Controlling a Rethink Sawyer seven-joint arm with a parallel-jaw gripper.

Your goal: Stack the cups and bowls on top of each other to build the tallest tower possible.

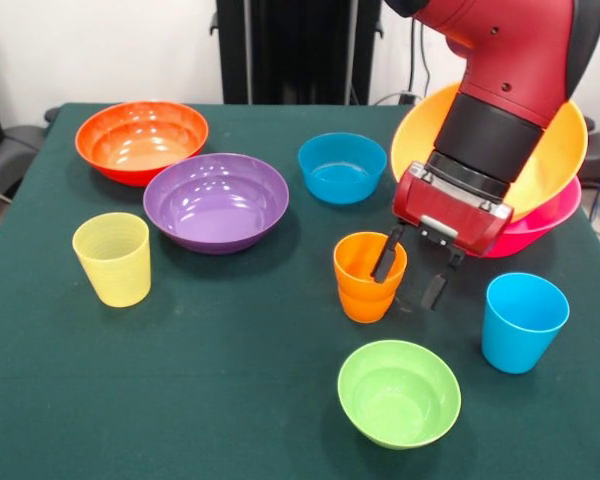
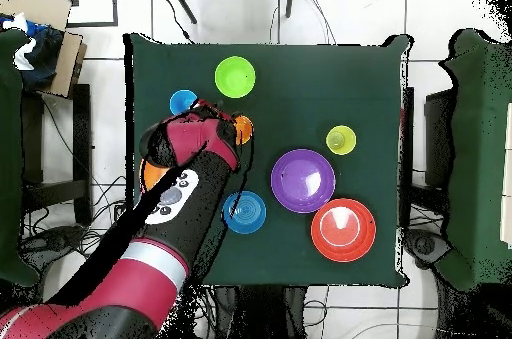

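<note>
**A:** How far along are you with the tower?

**B:** Barely begun, I'd judge. Your one real pile is the large orange bowl (image 1: 555, 150) tilted inside the hot pink bowl (image 1: 550, 225) at the far side of the tabletop (image 1: 230, 400), behind the arm. The orange cup (image 1: 368, 276) looks doubled — a second rim shows lower down — so it may already be two cups nested, though I can't be sure.

**A:** And the hand?

**B:** Your hand (image 1: 410, 270) is spread, holding nothing: one finger hangs just in front of the orange cup's rim, the other farther outside its wall, so the rim isn't between them yet.

**A:** What's left loose?

**B:** Nearly everything. The red-orange bowl (image 1: 141, 140) and purple bowl (image 1: 216, 201) sit touching or close to it; the blue bowl (image 1: 342, 167) stands apart, the lime green bowl (image 1: 399, 392) nearest the camera. The ribbed pale yellow cup (image 1: 112, 258) and sky blue cup (image 1: 523, 321) stand alone at opposite sides.

**A:** So?

**B:** You'd still need to bring all of them to the pile — bowls first, cups on top, I'd think.
</note>
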